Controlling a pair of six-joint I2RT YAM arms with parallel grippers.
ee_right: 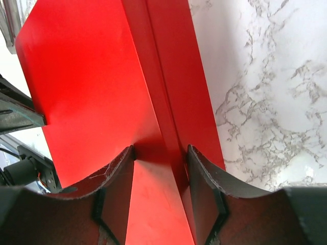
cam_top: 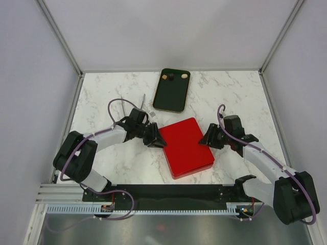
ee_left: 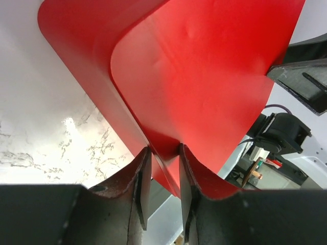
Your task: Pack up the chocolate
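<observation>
A white bench (cam_top: 240, 97) with grey marble veining fills the middle of the top view. White panels close it in on three sides: a back wall (cam_top: 173, 30), a left wall (cam_top: 25, 76) and a right wall (cam_top: 306, 76). A metal post (cam_top: 59, 35) runs along the back-left corner and another post (cam_top: 281, 35) along the back-right corner. A thin metal trim (cam_top: 173, 70) lines the foot of the back wall. At the near edge lie a black plate (cam_top: 173, 191), a ribbed aluminium rail (cam_top: 56, 193) and a slotted white duct (cam_top: 173, 209). Below them is a dull grey surface (cam_top: 168, 229). The light is soft and even, with faint shadows. The left wrist view shows a bright glare (ee_left: 69, 125) on the marble.
</observation>
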